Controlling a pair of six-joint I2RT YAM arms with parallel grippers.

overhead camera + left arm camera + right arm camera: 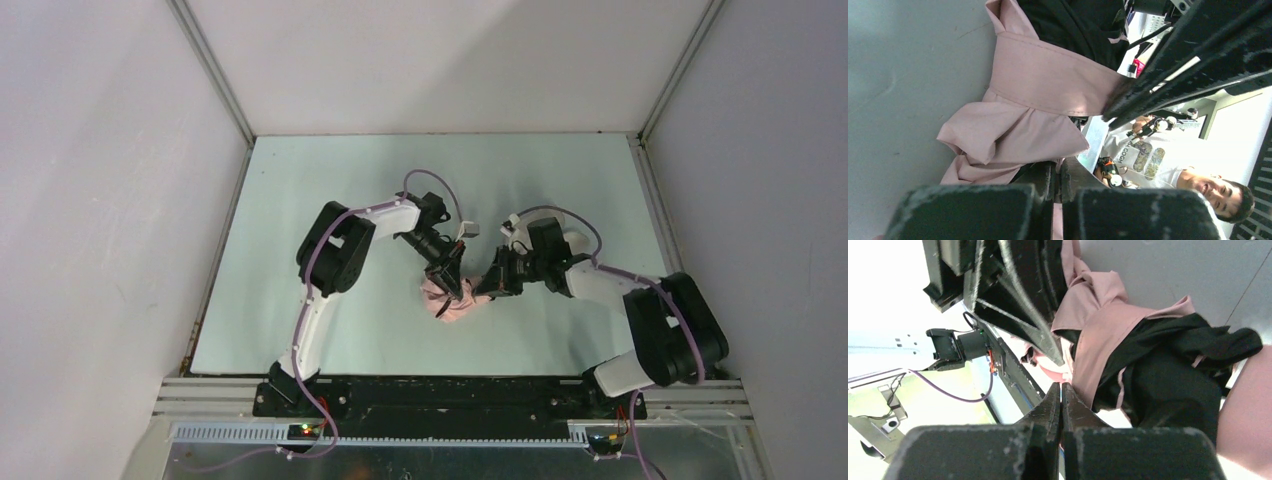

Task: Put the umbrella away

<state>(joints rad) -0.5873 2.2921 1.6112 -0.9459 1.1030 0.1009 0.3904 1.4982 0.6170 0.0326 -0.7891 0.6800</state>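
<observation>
The umbrella [450, 298] is a crumpled bundle of salmon-pink fabric at the middle of the table, between both arms. In the left wrist view the umbrella's pink folds [1048, 85] lie just beyond my left gripper [1060, 175], whose jaws are closed on a thin strip of pink fabric. My left gripper [455, 285] comes down onto the bundle from behind. My right gripper [488, 288] sits at its right side. In the right wrist view my right gripper [1061, 390] is shut with its tips pressed together beside the umbrella [1108, 325], whose black inner lining shows. No shaft or handle is visible.
The pale green table top [330, 200] is walled by white panels on three sides. A metal rail [450, 385] runs along the near edge by the arm bases. A person in a white shirt [1198, 180] shows past the table edge in the left wrist view.
</observation>
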